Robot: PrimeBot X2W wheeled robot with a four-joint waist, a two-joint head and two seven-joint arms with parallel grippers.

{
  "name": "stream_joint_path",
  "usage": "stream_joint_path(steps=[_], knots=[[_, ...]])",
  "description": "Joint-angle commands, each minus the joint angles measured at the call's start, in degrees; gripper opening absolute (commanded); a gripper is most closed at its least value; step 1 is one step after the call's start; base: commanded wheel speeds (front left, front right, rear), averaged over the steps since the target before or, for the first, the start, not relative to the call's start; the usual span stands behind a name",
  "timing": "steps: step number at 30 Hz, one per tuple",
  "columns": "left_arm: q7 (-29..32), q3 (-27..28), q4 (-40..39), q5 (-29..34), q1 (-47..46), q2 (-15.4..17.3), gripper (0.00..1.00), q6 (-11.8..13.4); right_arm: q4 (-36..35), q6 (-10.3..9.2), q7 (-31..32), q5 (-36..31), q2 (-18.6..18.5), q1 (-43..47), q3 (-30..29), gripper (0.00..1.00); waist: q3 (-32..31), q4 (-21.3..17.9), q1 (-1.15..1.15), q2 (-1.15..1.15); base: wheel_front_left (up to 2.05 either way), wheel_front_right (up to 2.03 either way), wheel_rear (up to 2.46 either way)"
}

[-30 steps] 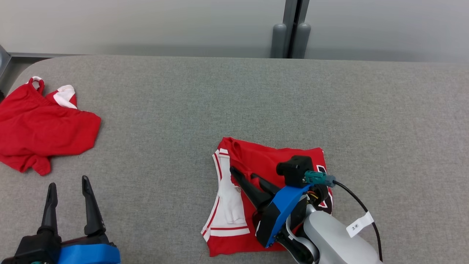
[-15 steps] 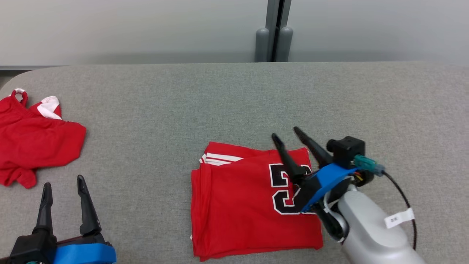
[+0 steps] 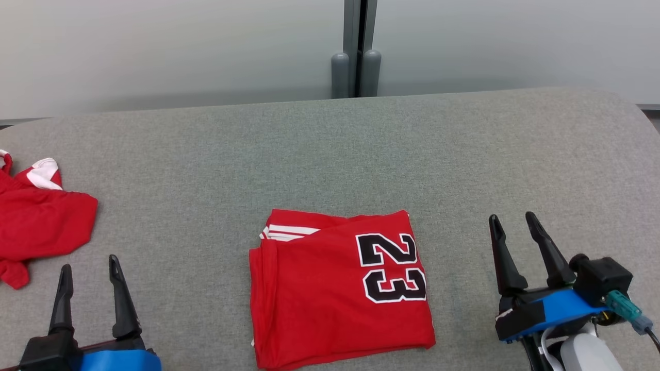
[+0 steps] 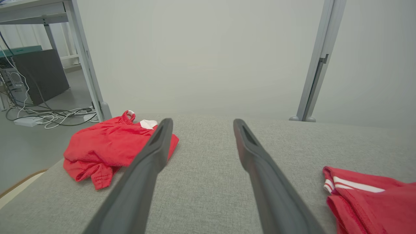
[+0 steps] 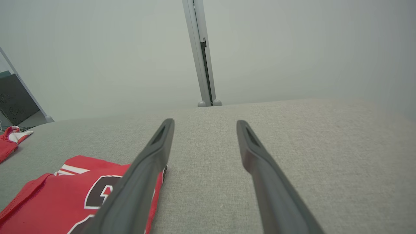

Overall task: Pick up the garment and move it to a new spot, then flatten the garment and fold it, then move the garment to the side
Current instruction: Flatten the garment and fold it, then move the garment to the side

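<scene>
Shows the folded red garment [image 3: 330,304] lying flat, number uppermost, at lower centre on the grey counter [image 3: 206,154], with the left hand [image 3: 88,263] at lower left and right hand [image 3: 512,216] at lower right both spread open and empty, flanking the cloth without touching, presumably ready for the sideways move.

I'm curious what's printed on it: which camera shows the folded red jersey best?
The head view: the folded red jersey lies whole below it, its number 23 plain. The left wrist view catches a striped corner. The right wrist view has one part, the number half hidden behind the right end effector.
</scene>
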Motion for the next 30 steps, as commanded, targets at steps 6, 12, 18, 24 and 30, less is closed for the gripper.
stream_joint_path(steps=[6, 12, 18, 24, 30], knots=[[-0.1, -0.5, 1.7, 2.5, 0.7, 0.1, 1.00, 0.0, -2.0, 0.01, -0.2, -2.1, 1.9, 5.6, -2.8, 1.00, -1.5, 0.6, 0.00, 0.00, 0.00, 0.00, 0.00], [-0.1, -1.0, 2.3, 3.4, 1.6, 0.3, 1.00, 0.1, -2.6, 0.01, -0.2, -3.2, 2.6, 8.3, -3.4, 1.00, -3.0, 1.6, 0.00, 0.00, 0.00, 0.00, 0.00], [-0.1, -1.7, 2.5, 4.0, 3.5, 0.4, 1.00, 0.5, -2.3, 0.01, -0.2, -4.4, 2.9, 10.3, -3.9, 1.00, -4.8, 2.6, 0.00, 0.00, 0.00, 0.00, 0.00], [-0.1, -2.3, 3.8, 4.4, 4.5, 1.0, 1.00, 0.8, -2.0, 0.01, 0.5, -5.0, 2.9, 11.3, -3.4, 1.00, -6.1, 3.0, 0.00, 0.00, 0.00, 0.00, 0.00], [-0.1, -2.5, 4.3, 3.7, 4.5, 1.3, 1.00, 0.9, -2.0, 0.01, 1.5, -5.3, 2.9, 11.6, -3.0, 1.00, -7.0, 2.9, 0.00, 0.00, 0.00, 0.00, 0.00]])
